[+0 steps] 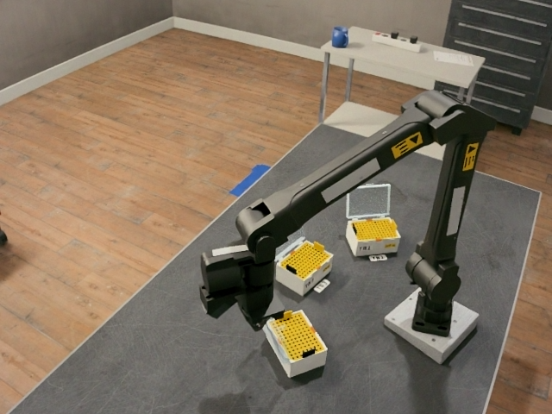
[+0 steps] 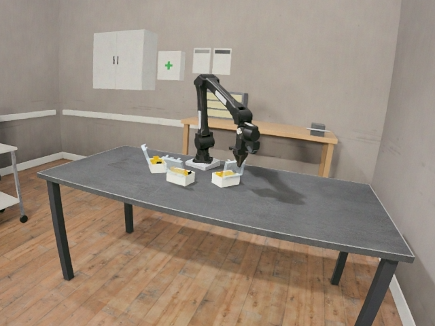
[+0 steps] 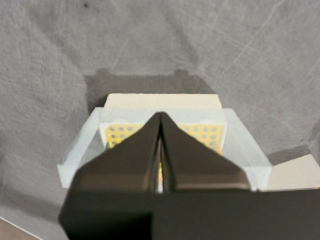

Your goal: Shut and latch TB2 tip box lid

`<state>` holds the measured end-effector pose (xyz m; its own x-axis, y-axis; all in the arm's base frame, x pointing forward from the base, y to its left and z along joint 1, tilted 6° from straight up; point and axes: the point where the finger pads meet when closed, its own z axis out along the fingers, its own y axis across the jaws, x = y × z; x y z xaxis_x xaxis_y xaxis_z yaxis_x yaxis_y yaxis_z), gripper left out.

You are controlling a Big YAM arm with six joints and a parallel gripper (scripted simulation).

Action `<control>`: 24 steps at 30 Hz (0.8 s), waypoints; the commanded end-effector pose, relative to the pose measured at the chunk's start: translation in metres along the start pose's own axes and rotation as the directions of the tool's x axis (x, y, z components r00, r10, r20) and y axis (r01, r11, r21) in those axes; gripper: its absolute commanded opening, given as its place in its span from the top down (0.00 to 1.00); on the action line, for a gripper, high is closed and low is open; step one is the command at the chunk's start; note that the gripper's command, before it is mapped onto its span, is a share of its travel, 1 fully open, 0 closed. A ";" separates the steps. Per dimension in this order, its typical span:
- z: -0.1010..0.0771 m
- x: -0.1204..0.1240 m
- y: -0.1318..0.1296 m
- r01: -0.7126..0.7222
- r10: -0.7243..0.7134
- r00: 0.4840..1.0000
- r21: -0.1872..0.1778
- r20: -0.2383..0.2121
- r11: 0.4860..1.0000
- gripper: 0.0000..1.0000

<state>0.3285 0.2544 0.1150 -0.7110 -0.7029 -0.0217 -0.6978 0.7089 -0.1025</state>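
Note:
Three white tip boxes with yellow racks stand on the grey bench (image 1: 134,365) (image 2: 281,210). The nearest box (image 1: 307,358) (image 2: 224,181) (image 3: 162,101) has its clear lid (image 1: 273,341) (image 2: 234,167) (image 3: 82,150) tilted partway over the rack. My gripper (image 1: 263,323) (image 2: 240,164) (image 3: 160,120) is shut and empty, with its tips pointing down at that lid's raised edge. The middle box (image 1: 304,262) (image 2: 179,176) and the far box (image 1: 373,235) (image 2: 157,166) stand apart from it. The far box's lid (image 1: 368,200) (image 2: 144,151) stands upright. I cannot read which box is TB2.
The arm's base plate (image 1: 431,325) (image 2: 202,163) sits to the right of the boxes. Small white name tags (image 1: 378,257) (image 1: 322,285) lie on the bench in front of the far and middle boxes. The bench's left edge runs well away from the gripper.

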 end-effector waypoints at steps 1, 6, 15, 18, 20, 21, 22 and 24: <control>-0.015 -0.001 -0.009 -0.006 0.006 0.999 0.005 0.046 1.000 1.00; -0.016 0.003 -0.009 -0.006 0.006 0.999 0.005 0.045 1.000 1.00; -0.017 0.016 -0.008 -0.005 0.005 0.999 0.005 0.039 1.000 1.00; -0.017 0.021 -0.008 -0.005 0.005 0.999 0.004 0.037 1.000 1.00; -0.017 0.021 -0.008 -0.005 0.005 0.999 0.004 0.037 1.000 1.00; -0.018 0.021 -0.009 -0.007 0.007 0.999 0.005 0.041 1.000 1.00; -0.017 0.024 -0.008 -0.005 0.005 0.999 0.004 0.037 1.000 1.00; -0.017 0.027 -0.008 -0.005 0.005 0.999 0.004 0.035 1.000 1.00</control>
<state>0.3102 0.2365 0.1181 -0.7110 -0.7028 -0.0245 -0.6975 0.7092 -0.1028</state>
